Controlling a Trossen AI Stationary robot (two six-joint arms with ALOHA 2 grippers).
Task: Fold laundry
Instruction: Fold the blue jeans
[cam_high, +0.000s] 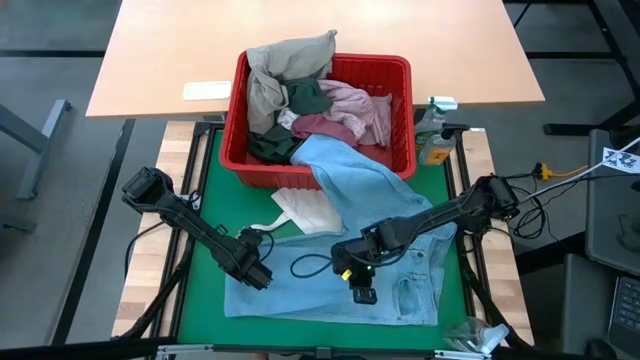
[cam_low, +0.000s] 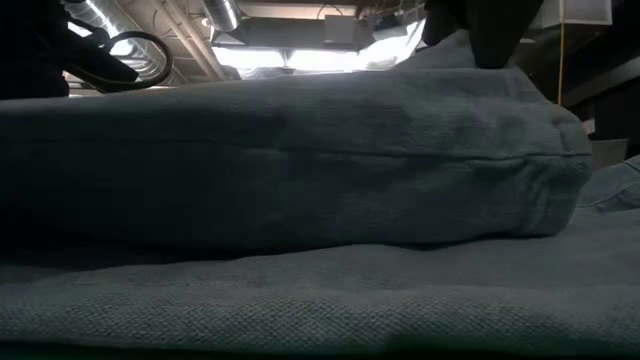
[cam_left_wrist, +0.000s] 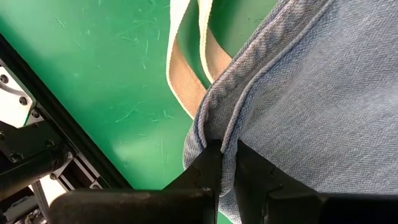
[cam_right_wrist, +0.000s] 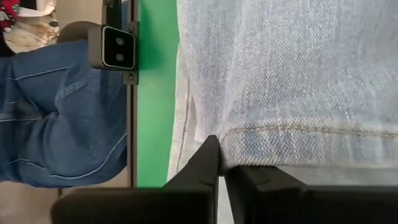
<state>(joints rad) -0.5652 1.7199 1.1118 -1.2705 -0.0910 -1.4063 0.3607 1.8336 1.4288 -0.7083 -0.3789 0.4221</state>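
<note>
Left pincer (cam_left_wrist: 227, 162): closed, pinching a folded hem of the light blue garment (cam_high: 350, 270) near its left edge, low over the green mat (cam_high: 205, 300). Fold of twill standing up between the two dark fingers (cam_left_wrist: 202, 171); stitched seam running along the gripped edge.

Right pincer (cam_right_wrist: 221, 165): closed, holding the light blue garment up by a yellow-stitched hem, near the garment's middle toward the front of the desk (cam_high: 150, 290). Dark fingertips (cam_right_wrist: 208, 158) pressing together against pale, faded denim-like weave; the hem is caught between them.

Light blue garment: lying spread across most of the green mat, upper part trailing up over the front wall of the red basket (cam_high: 240, 150). Bare green strip showing along the left side of the mat; narrower strip on the right.

White tote bag (cam_high: 305, 210): lying flat just behind the garment, touching it, tan-lined strap (cam_left_wrist: 189, 81) showing beside the left pincer.

Red basket: slotted plastic, sitting at the back of the mat, holding crumpled beige-khaki (cam_high: 285, 65), dark grey-green (cam_high: 305, 98), mottled pink (cam_high: 355, 105) and maroon (cam_high: 322, 127) pieces heaped loosely.

A person's leg in blue jeans (cam_right_wrist: 62, 112): showing beyond the desk edge in the right wrist view.
</note>
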